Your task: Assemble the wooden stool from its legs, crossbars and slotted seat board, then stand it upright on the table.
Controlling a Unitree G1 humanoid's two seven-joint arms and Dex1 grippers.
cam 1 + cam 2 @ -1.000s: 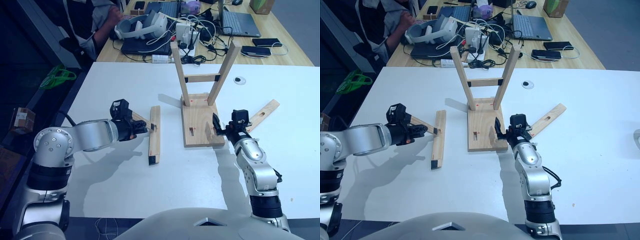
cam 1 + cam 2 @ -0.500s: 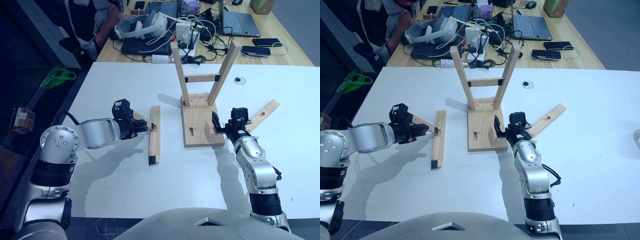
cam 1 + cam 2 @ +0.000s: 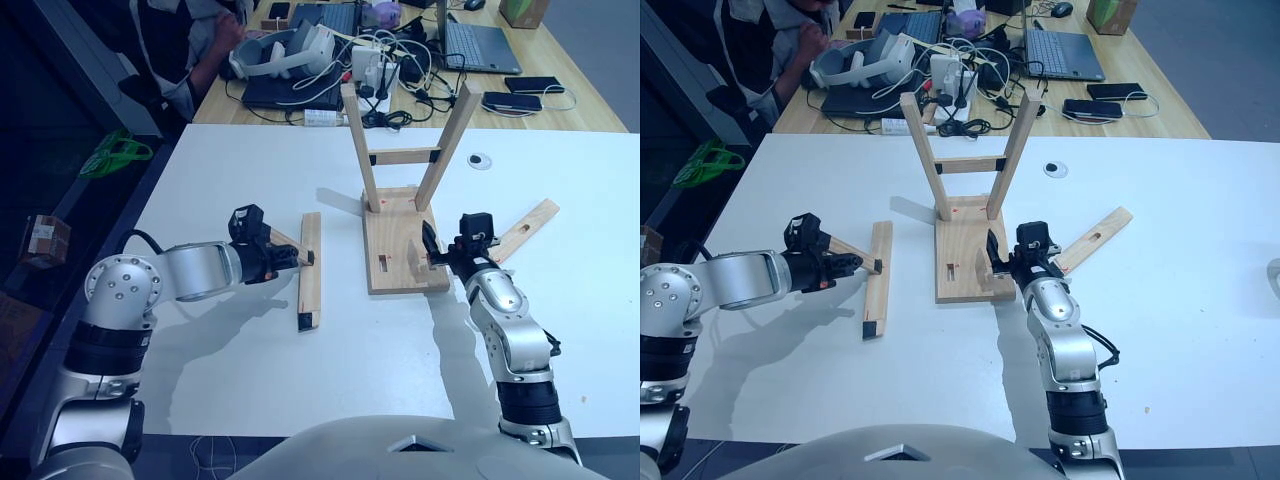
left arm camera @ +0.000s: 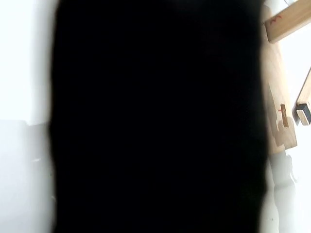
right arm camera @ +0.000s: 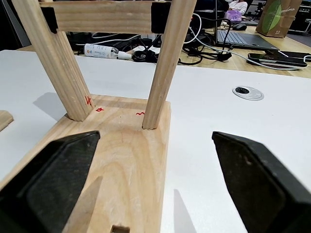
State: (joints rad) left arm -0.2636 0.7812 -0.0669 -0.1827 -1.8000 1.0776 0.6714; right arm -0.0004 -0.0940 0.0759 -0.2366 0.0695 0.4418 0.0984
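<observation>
The slotted seat board (image 3: 398, 245) lies flat mid-table. Two legs (image 3: 362, 150) stand up from its far end, joined by a crossbar (image 3: 405, 156). My right gripper (image 3: 441, 252) is open at the board's near right corner; in the right wrist view its fingers (image 5: 48, 184) stand wide apart with the board (image 5: 121, 160) between them. A loose leg (image 3: 310, 272) lies left of the board, and a short crossbar (image 3: 283, 240) sticks out from it leftward. My left gripper (image 3: 288, 256) is at that crossbar, close to the leg. Another slotted leg (image 3: 527, 227) lies right of the board.
A desk behind the white table (image 3: 220, 180) holds laptops, a headset, cables and phones. A round cable grommet (image 3: 480, 159) sits in the table behind the right leg. Bare table lies in front of the parts.
My left gripper has moved a little to the right with the crossbar toward the loose leg. My right gripper has edged slightly forward at the board's corner.
</observation>
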